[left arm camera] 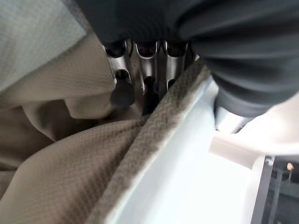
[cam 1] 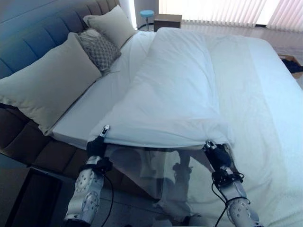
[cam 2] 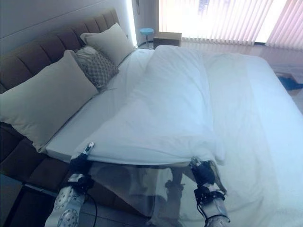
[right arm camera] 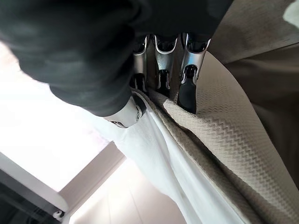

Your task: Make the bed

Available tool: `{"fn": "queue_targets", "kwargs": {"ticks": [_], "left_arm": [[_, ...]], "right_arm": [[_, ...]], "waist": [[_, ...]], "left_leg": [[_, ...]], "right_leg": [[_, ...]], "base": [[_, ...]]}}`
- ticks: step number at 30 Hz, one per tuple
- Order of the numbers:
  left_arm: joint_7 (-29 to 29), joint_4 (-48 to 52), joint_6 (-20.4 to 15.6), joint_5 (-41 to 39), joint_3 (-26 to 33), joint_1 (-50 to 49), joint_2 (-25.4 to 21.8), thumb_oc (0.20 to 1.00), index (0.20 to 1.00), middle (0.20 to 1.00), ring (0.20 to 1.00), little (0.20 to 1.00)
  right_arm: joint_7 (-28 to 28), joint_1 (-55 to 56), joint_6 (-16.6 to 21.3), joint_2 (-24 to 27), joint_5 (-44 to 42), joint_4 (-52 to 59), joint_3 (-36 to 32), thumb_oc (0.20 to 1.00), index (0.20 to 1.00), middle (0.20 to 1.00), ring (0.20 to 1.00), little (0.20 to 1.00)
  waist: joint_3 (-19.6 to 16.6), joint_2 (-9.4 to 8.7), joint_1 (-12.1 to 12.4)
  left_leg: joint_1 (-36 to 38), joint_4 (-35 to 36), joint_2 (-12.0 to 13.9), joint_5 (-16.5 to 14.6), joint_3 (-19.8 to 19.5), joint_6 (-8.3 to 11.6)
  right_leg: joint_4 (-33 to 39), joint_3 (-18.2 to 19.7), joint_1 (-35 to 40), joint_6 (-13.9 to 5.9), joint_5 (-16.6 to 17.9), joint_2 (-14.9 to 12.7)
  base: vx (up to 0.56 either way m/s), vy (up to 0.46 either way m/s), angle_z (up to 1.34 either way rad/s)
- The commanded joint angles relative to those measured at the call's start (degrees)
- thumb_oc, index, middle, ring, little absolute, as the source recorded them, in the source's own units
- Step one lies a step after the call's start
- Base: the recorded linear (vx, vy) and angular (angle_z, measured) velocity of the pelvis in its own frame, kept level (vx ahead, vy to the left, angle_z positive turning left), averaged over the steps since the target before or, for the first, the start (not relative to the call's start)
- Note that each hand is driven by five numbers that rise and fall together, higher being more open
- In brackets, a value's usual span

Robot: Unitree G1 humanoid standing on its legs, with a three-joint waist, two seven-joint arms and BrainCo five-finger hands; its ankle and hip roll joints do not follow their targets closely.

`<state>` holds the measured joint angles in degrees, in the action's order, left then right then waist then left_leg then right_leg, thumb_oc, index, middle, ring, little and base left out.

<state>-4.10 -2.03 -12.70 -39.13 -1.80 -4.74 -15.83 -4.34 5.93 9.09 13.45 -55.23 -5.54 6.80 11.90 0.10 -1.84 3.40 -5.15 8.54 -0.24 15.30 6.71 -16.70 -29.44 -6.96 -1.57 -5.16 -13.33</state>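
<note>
A white duvet (cam 1: 175, 90) lies across the bed, its near edge lifted and stretched between my two hands. My left hand (cam 1: 98, 142) pinches the left part of that edge; in the left wrist view its fingers (left arm camera: 122, 88) curl on the beige woven underside of the duvet edge (left arm camera: 154, 135). My right hand (cam 1: 215, 152) grips the right part; in the right wrist view its fingers (right arm camera: 187, 88) clamp the folded hem (right arm camera: 219, 135). Below the raised edge the cover hangs down, with shadows on it. The white mattress sheet (cam 1: 102, 99) lies bare on the left of the duvet.
A large pillow (cam 1: 45, 87), a patterned cushion (cam 1: 99, 49) and another pillow (cam 1: 111, 23) lean on the padded headboard (cam 1: 42, 28) at the left. A wooden box (cam 1: 167, 21) and a blue stool (cam 1: 147, 15) stand beyond the bed, before window blinds.
</note>
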Motion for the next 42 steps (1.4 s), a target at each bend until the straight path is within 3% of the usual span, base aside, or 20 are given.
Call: {"fn": "queue_targets", "kwargs": {"ticks": [1,3,5,6,7,8,11,12,16,25,29,32,34,36,40,42], "left_arm": [[-1.4,8.2,-8.4,0.5,12.2,0.9,-4.6,0.2,0.2,0.2,0.2,0.2],[-1.2,9.0,-8.4,0.5,13.0,0.4,-4.8,0.2,0.2,0.2,0.2,0.2],[-1.6,8.8,-8.5,1.0,12.6,0.7,-5.1,0.2,0.2,0.2,0.2,0.2],[-2.0,8.2,-8.4,1.4,11.9,0.9,-5.0,0.2,0.2,0.2,0.2,0.2],[-1.9,7.9,-8.1,1.1,11.7,1.4,-4.9,0.2,0.2,0.2,0.2,0.2],[-2.4,7.6,-7.3,3.0,10.7,2.6,-5.3,0.2,0.2,0.2,0.2,0.2],[-2.0,7.4,-7.1,4.3,10.3,2.8,-5.6,0.2,0.2,0.2,0.2,0.2],[-1.7,6.4,-6.8,3.8,9.9,2.8,-5.6,0.2,0.2,0.2,0.2,0.2],[0.6,-2.2,-3.5,3.4,7.6,0.9,-4.8,0.2,0.2,0.2,0.2,0.2],[4.4,-18.2,0.8,3.8,6.5,-4.2,-3.6,0.2,0.2,0.2,0.2,0.2],[4.8,-28.6,1.6,6.9,5.5,-3.8,-2.6,0.2,0.2,0.2,0.2,0.2],[4.5,-41.6,3.3,12.4,4.2,-1.7,-1.2,0.2,0.2,0.2,0.2,0.2],[4.6,-44.6,3.3,12.9,4.1,-0.9,-0.9,0.2,0.2,0.2,0.2,0.2],[3.9,-54.7,3.9,15.7,4.4,0.9,0.2,0.2,0.2,0.2,0.2,0.2],[3.9,-61.8,4.2,16.5,5.2,1.6,1.1,0.2,0.2,0.2,0.2,0.2],[3.9,-63.7,4.1,15.8,5.3,2.3,1.4,0.2,0.2,0.2,0.2,0.2]], "right_arm": [[-0.4,-3.8,3.5,3.8,-0.4,0.9,-2.7,0.2,0.2,0.2,0.2,0.2],[-0.5,-4.2,3.2,4.1,-0.8,0.8,-2.6,0.2,0.2,0.2,0.2,0.2],[-0.3,-4.0,3.0,4.2,-0.5,0.6,-2.5,0.2,0.2,0.2,0.2,0.2],[-0.3,-3.0,2.9,4.0,-0.7,1.0,-2.9,0.2,0.2,0.2,0.2,0.2],[-0.2,-2.3,2.7,3.8,-0.8,1.6,-3.6,0.2,0.2,0.2,0.2,0.2],[0.1,-1.9,2.7,3.4,-0.5,1.6,-4.2,0.2,0.2,0.2,0.2,0.2],[-0.3,-1.0,1.8,2.8,0.6,1.0,-4.6,0.2,0.2,0.2,0.2,0.2],[-0.4,-0.7,1.3,2.8,1.4,0.2,-4.3,0.2,0.2,0.2,0.2,0.2],[0.2,0.8,-1.7,2.2,5.4,-9.0,-3.5,0.2,0.2,0.2,0.2,0.2],[-0.8,2.9,-4.9,3.7,15.3,-23.7,-4.1,0.2,0.2,0.2,0.2,0.2],[-0.4,2.5,-5.3,3.4,21.0,-35.2,-4.0,0.2,0.2,0.2,0.2,0.2],[0.5,0.1,-6.1,2.5,26.3,-49.2,-4.7,0.2,0.2,0.2,0.2,0.2],[0.6,-0.7,-5.9,2.4,27.0,-51.2,-4.9,0.2,0.2,0.2,0.2,0.2],[1.3,-2.6,-5.8,2.1,28.8,-58.7,-5.8,0.2,0.2,0.2,0.2,0.2],[1.3,-3.5,-5.6,2.1,29.7,-63.0,-6.2,0.2,0.2,0.2,0.2,0.2],[1.5,-4.1,-5.4,2.4,29.3,-63.8,-6.2,0.2,0.2,0.2,0.2,0.2]], "waist": [[-2.6,-1.61,4.0],[-2.9,-2.49,3.7],[-3.9,-1.97,3.6],[-4.3,-1.49,3.3],[-4.3,-1.36,2.5],[-4.1,-1.16,1.9],[-3.9,-1.13,1.4],[-3.9,-1.0,1.4],[-3.2,-1.45,1.3],[-4.3,-1.97,1.7],[-5.1,-2.18,1.8],[-6.2,-1.94,1.9],[-6.3,-1.85,1.9],[-6.8,-1.61,1.7],[-6.5,-1.32,1.3],[-4.5,-1.22,1.1]], "left_leg": [[-5.4,-7.9,-5.3,1.0,-5.7,0.18],[-5.3,-7.6,-0.7,1.1,-2.1,0.52],[-3.6,-4.2,0.4,1.8,-1.6,0.24],[-3.4,-1.4,-0.6,2.6,-3.0,0.15],[-3.0,-0.3,-0.8,2.2,-2.4,-0.05],[-1.6,1.7,-2.7,1.1,-2.4,-0.85],[-0.1,3.8,-4.7,-0.2,-2.0,-2.12],[0.9,4.3,-5.0,-1.4,-2.4,-2.1],[2.6,5.2,-6.2,-2.1,-1.2,-3.35],[3.1,6.3,-5.7,-1.2,0.0,-2.96],[2.6,6.3,-5.3,-0.6,-0.4,-2.48],[2.1,5.8,-5.0,-0.6,-1.0,-2.48],[2.1,5.7,-5.0,-0.7,-1.2,-2.52],[2.0,5.3,-5.0,-1.0,-1.4,-2.65],[1.7,5.1,-5.0,-1.2,-1.5,-2.88],[0.1,4.2,-4.8,-1.3,-1.8,-3.1]], "right_leg": [[10.8,1.5,5.4,-3.88,6.5,2.3],[10.2,0.7,5.3,-4.78,6.8,0.6],[8.9,0.0,4.5,-5.1,6.0,-0.1],[8.3,-0.4,4.6,-5.38,6.2,-0.5],[7.9,-1.0,4.9,-5.53,6.8,-1.3],[7.4,-2.1,5.6,-6.28,9.0,-3.4],[6.8,-2.8,5.9,-7.35,10.4,-5.4],[5.9,-1.8,6.1,-8.42,9.7,-5.6],[5.7,-2.1,6.7,-9.28,11.3,-6.5],[9.7,-2.0,7.7,-9.66,12.6,-5.2],[11.4,-2.3,8.7,-9.67,12.6,-4.3],[12.0,-2.2,9.1,-9.2,11.7,-3.6],[11.9,-2.1,9.1,-9.12,11.4,-3.5],[11.5,-1.4,8.8,-8.89,10.9,-3.2],[10.9,-0.7,7.9,-8.77,10.6,-3.1],[9.6,0.1,5.4,-8.67,10.5,-3.4]], "base": [[-0.1,0.154,-0.7],[-0.07,0.227,-0.44],[0.01,0.214,-0.22],[0.03,0.151,0.25],[0.07,0.284,0.48],[0.05,0.189,0.59],[0.06,0.163,0.57],[0.11,0.154,0.19],[0.05,0.082,-0.08],[0.02,-0.028,-0.09],[-0.01,-0.047,-0.04],[-0.01,-0.013,0.0],[-0.01,-0.01,0.03],[0.0,0.0,0.0],[0.01,-0.005,-0.02],[-0.05,-0.016,-0.06]]}}
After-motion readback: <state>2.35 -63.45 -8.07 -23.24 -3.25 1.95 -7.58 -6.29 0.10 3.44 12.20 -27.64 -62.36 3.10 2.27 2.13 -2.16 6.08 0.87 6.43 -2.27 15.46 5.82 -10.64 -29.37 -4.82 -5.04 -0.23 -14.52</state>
